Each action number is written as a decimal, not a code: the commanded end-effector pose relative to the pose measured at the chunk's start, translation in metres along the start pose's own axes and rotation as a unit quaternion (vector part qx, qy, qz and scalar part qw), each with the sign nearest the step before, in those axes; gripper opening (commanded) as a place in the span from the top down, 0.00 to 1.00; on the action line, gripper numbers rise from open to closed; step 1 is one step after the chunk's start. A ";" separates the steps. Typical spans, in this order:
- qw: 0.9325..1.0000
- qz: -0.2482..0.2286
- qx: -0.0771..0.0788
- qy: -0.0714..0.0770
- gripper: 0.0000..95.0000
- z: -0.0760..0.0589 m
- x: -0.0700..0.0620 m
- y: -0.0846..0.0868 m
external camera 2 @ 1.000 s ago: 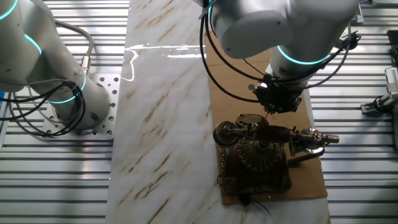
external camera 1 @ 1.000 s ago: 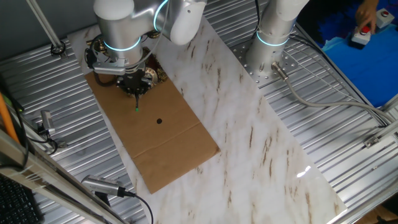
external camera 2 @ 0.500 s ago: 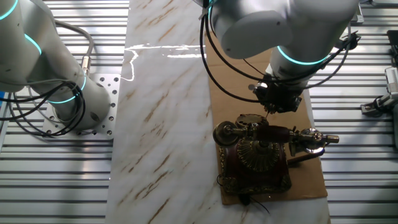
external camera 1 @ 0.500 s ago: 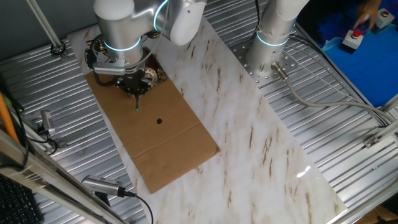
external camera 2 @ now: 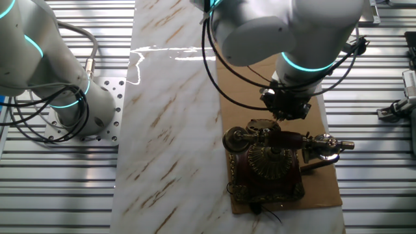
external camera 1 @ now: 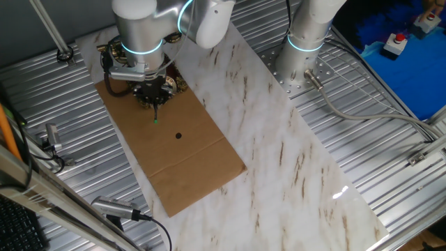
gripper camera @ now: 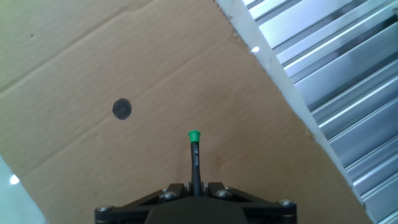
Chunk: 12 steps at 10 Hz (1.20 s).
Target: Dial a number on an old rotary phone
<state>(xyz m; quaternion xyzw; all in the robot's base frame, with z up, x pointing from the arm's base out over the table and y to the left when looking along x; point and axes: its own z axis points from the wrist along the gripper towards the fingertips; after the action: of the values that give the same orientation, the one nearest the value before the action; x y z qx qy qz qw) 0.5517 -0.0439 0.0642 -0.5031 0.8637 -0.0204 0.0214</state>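
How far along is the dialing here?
Done: the claw is shut on the green-tipped stick. In hand: it hangs over bare cardboard beside the old rotary phone, its tip off the dial in the hand view. Left: reaching the dial and turning it. The handset sits on its cradle.

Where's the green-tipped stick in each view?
One fixed view: below the gripper, the green-tipped stick pointing down over the cardboard sheet.
The other fixed view: not discernible; hidden at the gripper above the old rotary phone.
Hand view: bottom centre, clamped between the fingers.
Shared landmark: the cardboard sheet.
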 end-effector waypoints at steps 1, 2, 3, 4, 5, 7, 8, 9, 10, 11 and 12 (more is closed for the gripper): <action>1.000 0.000 -0.001 0.001 1.00 -0.001 0.001 0.000; 1.000 -0.001 -0.002 0.001 1.00 -0.002 0.002 0.001; 1.000 0.000 -0.002 0.001 1.00 -0.002 0.003 0.001; 1.000 0.002 -0.003 0.003 1.00 -0.002 0.002 0.000; 1.000 0.002 -0.003 0.004 1.00 -0.001 0.000 0.000; 1.000 0.002 -0.007 -0.003 1.00 0.006 -0.012 -0.003; 1.000 0.003 -0.008 -0.005 1.00 0.007 -0.020 -0.003; 1.000 0.004 -0.009 -0.005 1.00 0.006 -0.030 -0.002; 1.000 0.007 -0.011 -0.009 1.00 0.006 -0.041 0.002; 1.000 0.011 -0.014 -0.016 1.00 0.007 -0.050 0.006; 0.999 0.014 -0.019 -0.025 1.00 0.009 -0.058 0.010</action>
<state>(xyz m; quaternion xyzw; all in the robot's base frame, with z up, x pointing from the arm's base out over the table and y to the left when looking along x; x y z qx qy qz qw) 0.5721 0.0104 0.0555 -0.4918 0.8700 0.0058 0.0340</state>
